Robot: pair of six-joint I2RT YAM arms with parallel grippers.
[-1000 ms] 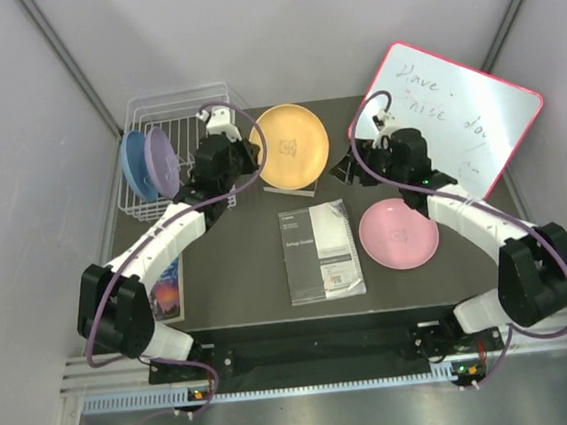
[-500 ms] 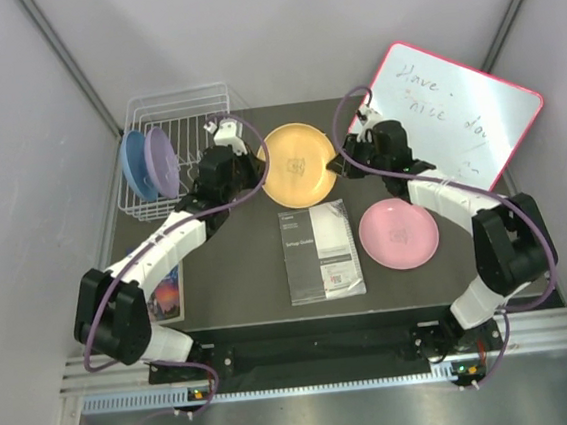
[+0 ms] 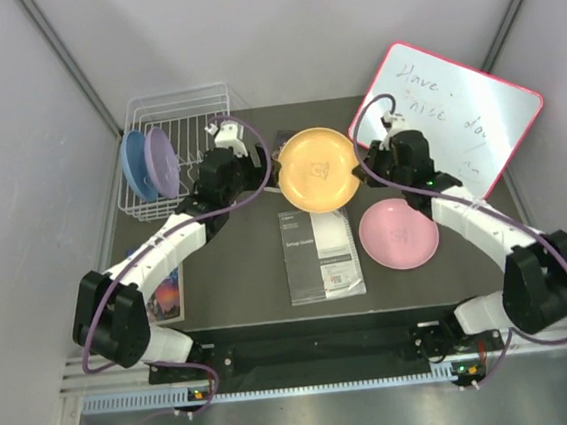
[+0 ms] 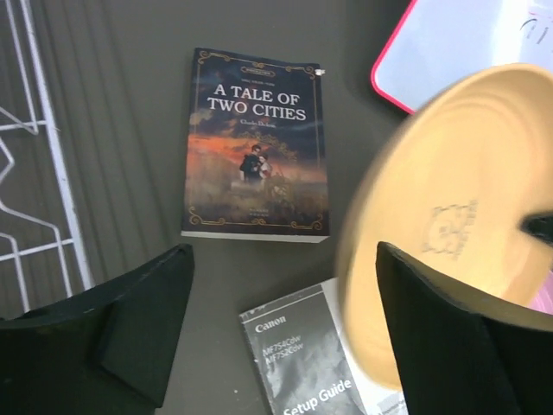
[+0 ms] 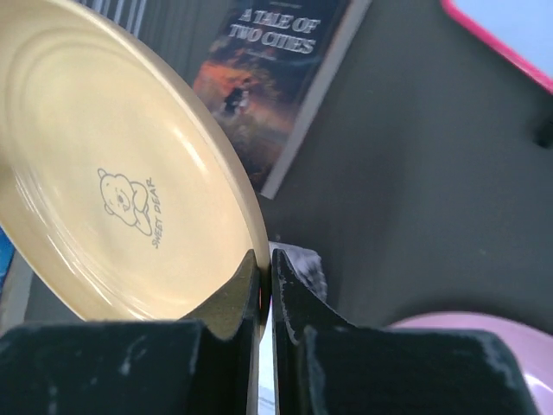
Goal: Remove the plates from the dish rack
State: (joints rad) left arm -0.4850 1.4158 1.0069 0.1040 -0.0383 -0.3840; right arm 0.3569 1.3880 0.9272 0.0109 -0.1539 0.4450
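Observation:
An orange-tan plate (image 3: 318,169) hangs tilted above the table's middle, printed with a small bear (image 5: 121,194). My right gripper (image 3: 362,172) is shut on its right rim (image 5: 264,275). My left gripper (image 3: 267,166) stands open just left of the plate, with the plate's edge (image 4: 449,207) beside its right finger (image 4: 449,337) and still between the jaws (image 4: 285,328). The white wire dish rack (image 3: 203,105) stands at the back left with a blue plate (image 3: 135,166) and a lavender plate (image 3: 163,161) on edge in it. A pink plate (image 3: 398,234) lies flat on the table at the right.
A red-framed whiteboard (image 3: 455,116) leans at the back right. A Canon setup guide (image 3: 320,254) lies mid-table under the orange plate's near edge. One paperback (image 4: 257,143) lies behind the plate, another (image 3: 166,290) at the left front. Rack wires (image 4: 52,173) run close to my left gripper.
My right gripper has closed on the orange-tan plate's rim and my left gripper has opened and let go. The plate has moved right and a little nearer.

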